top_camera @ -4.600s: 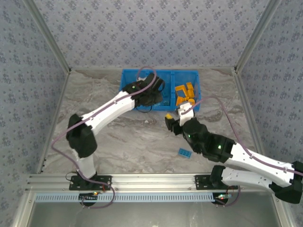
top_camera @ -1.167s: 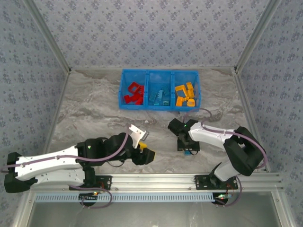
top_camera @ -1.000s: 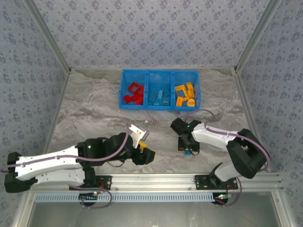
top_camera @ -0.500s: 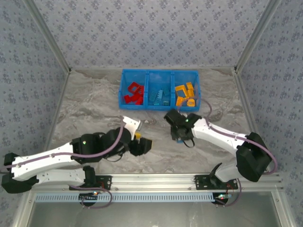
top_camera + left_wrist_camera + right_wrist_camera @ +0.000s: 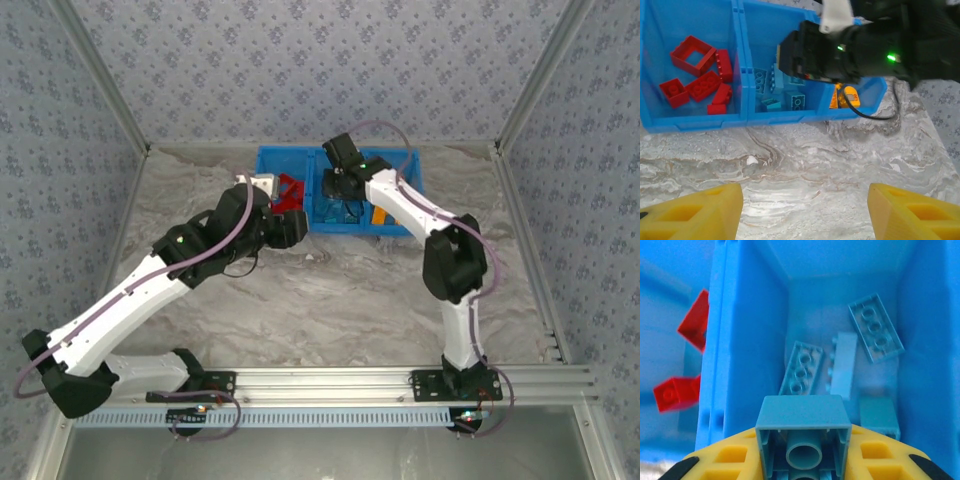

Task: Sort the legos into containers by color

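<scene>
- Your right pincer (image 5: 803, 460) is clenched on 1 light-blue brick (image 5: 802, 425), its hollow underside facing the wrist camera. It holds the brick directly above the middle compartment (image 5: 840, 295) of the blue bin (image 5: 695, 122). I judge it hangs there because that compartment takes the light-blue colour, so letting go should drop the brick among its own kind.
- Below and ahead of that pincer lie 5 light-blue pieces: 2 flat plates (image 5: 875, 335) and 3 thicker bricks (image 5: 842, 365). With the held brick, that makes 6.
- Your left pincer (image 5: 805, 215) is released, with nothing between its yellow fingers (image 5: 690, 215). It hangs over the bare worktop (image 5: 805, 165), just short of the bin's near wall. My guess is that it waits there to leave the right arm (image 5: 865, 45) room over the bin.
- Ahead and to the left of the left pincer, the left compartment (image 5: 670, 30) holds 5 red pieces (image 5: 705, 85): 1 open square frame (image 5: 692, 55) and 4 studded bricks.
- Ahead and to the right of it, the right compartment (image 5: 872, 92) shows at least 2 orange pieces (image 5: 846, 96) beside the right arm. The arm hides the rest, so you cannot count that colour from here.
- The bin has 3 compartments and 2 dividers.
</scene>
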